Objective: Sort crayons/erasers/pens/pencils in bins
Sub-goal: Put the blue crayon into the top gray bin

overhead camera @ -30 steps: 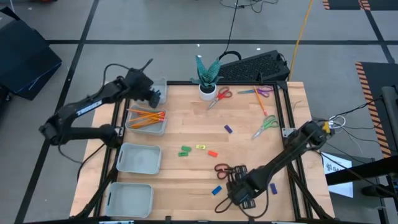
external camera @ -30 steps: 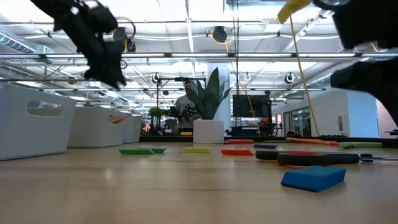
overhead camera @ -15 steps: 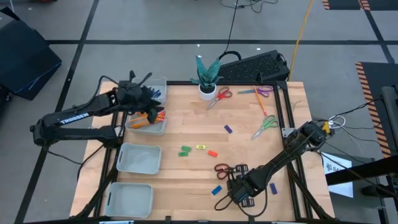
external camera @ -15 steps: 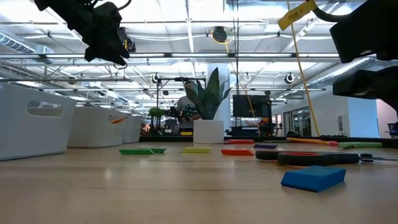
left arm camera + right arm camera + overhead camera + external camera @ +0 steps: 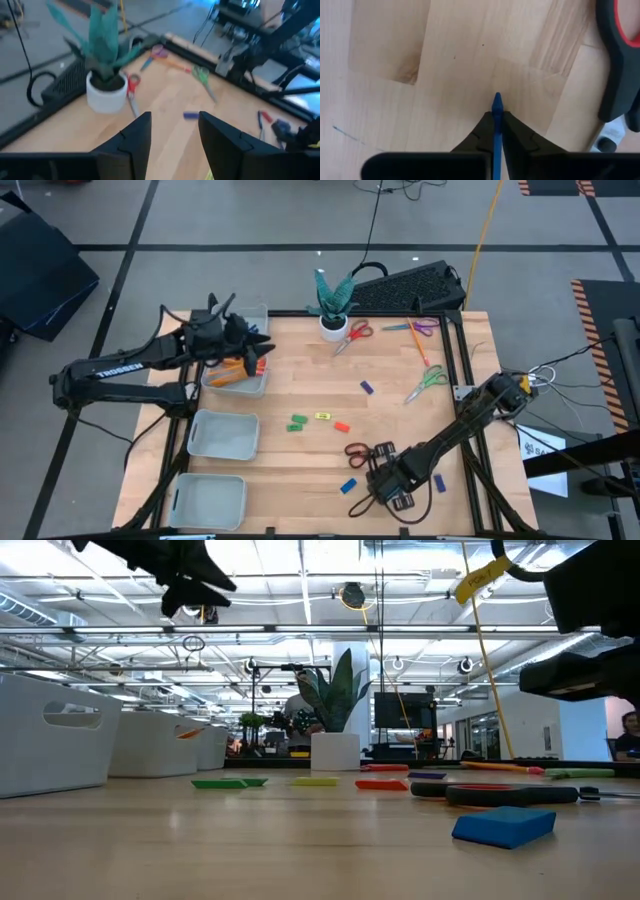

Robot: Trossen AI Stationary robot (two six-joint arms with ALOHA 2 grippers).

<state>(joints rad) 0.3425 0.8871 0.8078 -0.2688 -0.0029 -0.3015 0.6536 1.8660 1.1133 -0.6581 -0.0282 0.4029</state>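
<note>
Right gripper pinches a thin blue pen near table's front edge; thin hold, it could slip en route. Left gripper, spread w/ nothing held, hovers over pencil bin.

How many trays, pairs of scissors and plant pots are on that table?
Bins: 4
Scissors: 4
Plant pot: 1
Total: 9
</note>
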